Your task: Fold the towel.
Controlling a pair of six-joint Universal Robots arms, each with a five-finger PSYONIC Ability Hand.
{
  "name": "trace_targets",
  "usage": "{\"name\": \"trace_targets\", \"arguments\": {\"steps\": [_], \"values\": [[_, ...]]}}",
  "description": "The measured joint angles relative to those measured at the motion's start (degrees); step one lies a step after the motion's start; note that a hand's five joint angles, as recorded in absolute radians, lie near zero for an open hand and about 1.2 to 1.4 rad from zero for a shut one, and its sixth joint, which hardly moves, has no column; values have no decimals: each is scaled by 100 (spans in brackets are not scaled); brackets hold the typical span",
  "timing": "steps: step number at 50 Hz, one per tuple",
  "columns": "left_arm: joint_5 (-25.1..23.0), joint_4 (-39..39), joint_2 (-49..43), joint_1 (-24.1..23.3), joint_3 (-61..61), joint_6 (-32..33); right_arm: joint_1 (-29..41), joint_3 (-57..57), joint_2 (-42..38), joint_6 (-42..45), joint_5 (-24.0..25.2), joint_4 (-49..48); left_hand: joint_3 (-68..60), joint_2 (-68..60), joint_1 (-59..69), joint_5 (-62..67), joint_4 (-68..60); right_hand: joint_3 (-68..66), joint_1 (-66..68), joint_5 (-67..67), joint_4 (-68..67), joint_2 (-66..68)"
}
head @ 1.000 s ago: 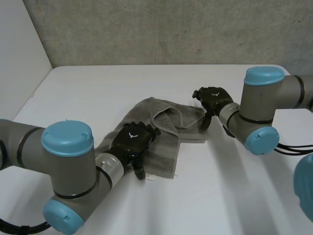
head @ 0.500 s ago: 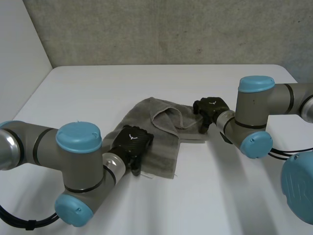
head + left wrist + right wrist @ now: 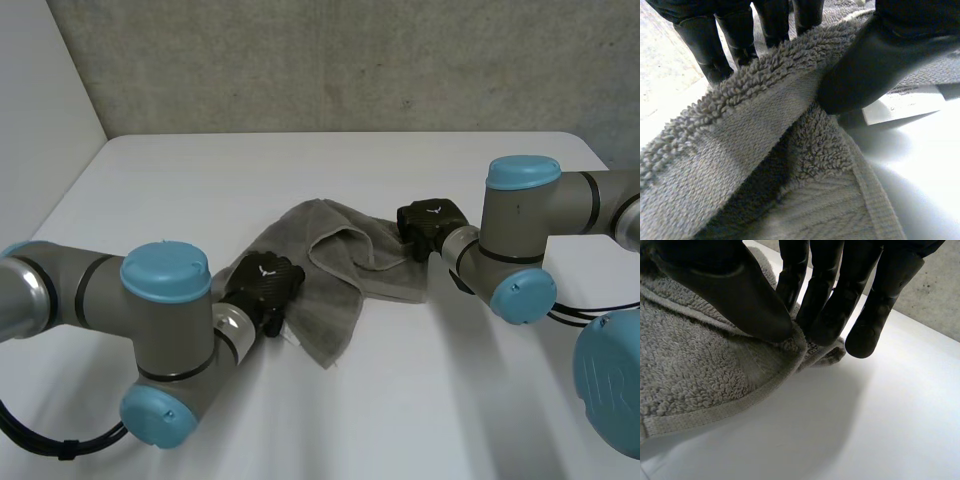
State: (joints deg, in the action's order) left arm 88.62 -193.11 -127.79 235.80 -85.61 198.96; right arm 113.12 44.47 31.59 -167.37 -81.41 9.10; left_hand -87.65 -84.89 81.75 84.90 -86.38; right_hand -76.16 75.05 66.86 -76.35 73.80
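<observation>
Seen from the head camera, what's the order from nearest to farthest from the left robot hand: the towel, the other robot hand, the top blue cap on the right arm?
1. The towel: pinched by the left robot hand at its left side.
2. The right robot hand: across the towel, pinching its right side.
3. The top blue cap: farther right, on the right arm.

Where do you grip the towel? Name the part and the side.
The towel by its hemmed edges, from the outer sides: the left robot hand pinches the near-left edge, the right robot hand the far-right one. The hem is thin and probably lifts off the table easily.
</observation>
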Motion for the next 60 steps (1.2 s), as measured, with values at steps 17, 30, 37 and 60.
{"name": "trace_targets", "arguments": {"steps": [17,30,37,60], "values": [[148,18,1080,629,-22,-615,-46,83,510,-125,22,24,-60,0,6,5,-3,0,24,0,0,0],[-263,221,1973,1407,237,-2571,-347,617,2968,-645,399,43,-68,0,17,5,-3,0,37,0,0,64],[-763,766,1790,1440,432,-2926,-347,758,3359,-453,806,529,-69,-1,23,5,-3,0,41,0,0,64],[-872,2056,581,1444,4273,-2885,350,-98,2559,2391,-556,-1803,-77,-29,46,5,-76,-44,58,0,0,64]]}}
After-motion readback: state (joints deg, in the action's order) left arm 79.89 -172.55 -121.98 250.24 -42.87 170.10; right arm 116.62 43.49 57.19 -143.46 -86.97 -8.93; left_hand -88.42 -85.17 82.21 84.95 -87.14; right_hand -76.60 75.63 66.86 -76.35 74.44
